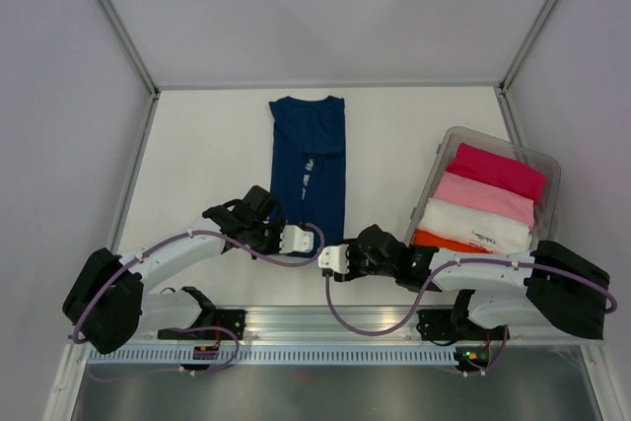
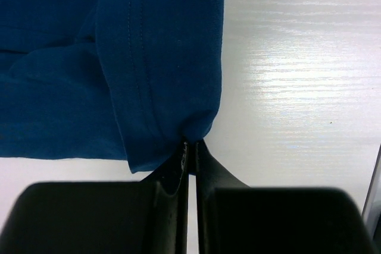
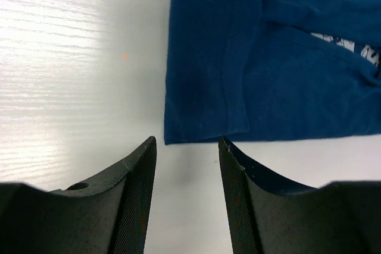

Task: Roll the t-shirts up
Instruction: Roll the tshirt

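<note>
One navy tee (image 1: 308,170) folded long on the table (image 1: 207,165), four others in one bin (image 1: 552,160), magenta (image 1: 498,170), pink (image 1: 483,196), white (image 1: 478,224), orange (image 1: 434,241), left gripper (image 2: 191,147) pinching the navy tee's near hem corner, right gripper (image 3: 186,144) spread just short of that hem.

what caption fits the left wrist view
Left gripper pinching a hem corner of the folded navy t-shirt on the white table

Lab test cell: plain white walls (image 1: 325,7), white table (image 1: 207,155), aluminium mounting rail (image 1: 335,320).
</note>
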Tool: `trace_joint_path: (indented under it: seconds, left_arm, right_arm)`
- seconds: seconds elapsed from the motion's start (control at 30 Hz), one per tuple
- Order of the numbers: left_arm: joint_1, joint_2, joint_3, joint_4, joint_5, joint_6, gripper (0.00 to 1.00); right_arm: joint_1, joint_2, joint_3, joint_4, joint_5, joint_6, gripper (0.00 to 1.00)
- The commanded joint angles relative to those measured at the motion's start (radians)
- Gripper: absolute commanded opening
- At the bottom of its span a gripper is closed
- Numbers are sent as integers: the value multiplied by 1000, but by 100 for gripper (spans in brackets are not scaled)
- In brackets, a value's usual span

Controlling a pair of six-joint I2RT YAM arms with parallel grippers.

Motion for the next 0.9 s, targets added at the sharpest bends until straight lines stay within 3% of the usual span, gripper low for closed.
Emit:
trace_joint_path:
  seconds: [0.0,0.27,0.37,0.5,0.53,0.87]
  left_arm:
    - [9,5,41,-17,52,-36,2]
    - [16,5,39,-25,59,-39,2]
    - [19,5,45,-26,59,-39,2]
    - [27,6,53,-40,59,-31,2]
    - [32,5,56,-46,62,-29,2]
    - [44,-31,88,-274,192,-7,2]
  right_arm:
    - [38,61,8,107,56,-83,53]
    - [52,207,37,199,159,-59,53]
    - [50,250,86,142,154,-45,50]
    - [50,275,129,73,146,-30,6]
    - [49,264,131,46,140,-31,2]
    - [15,98,209,-298,-243,134,0]
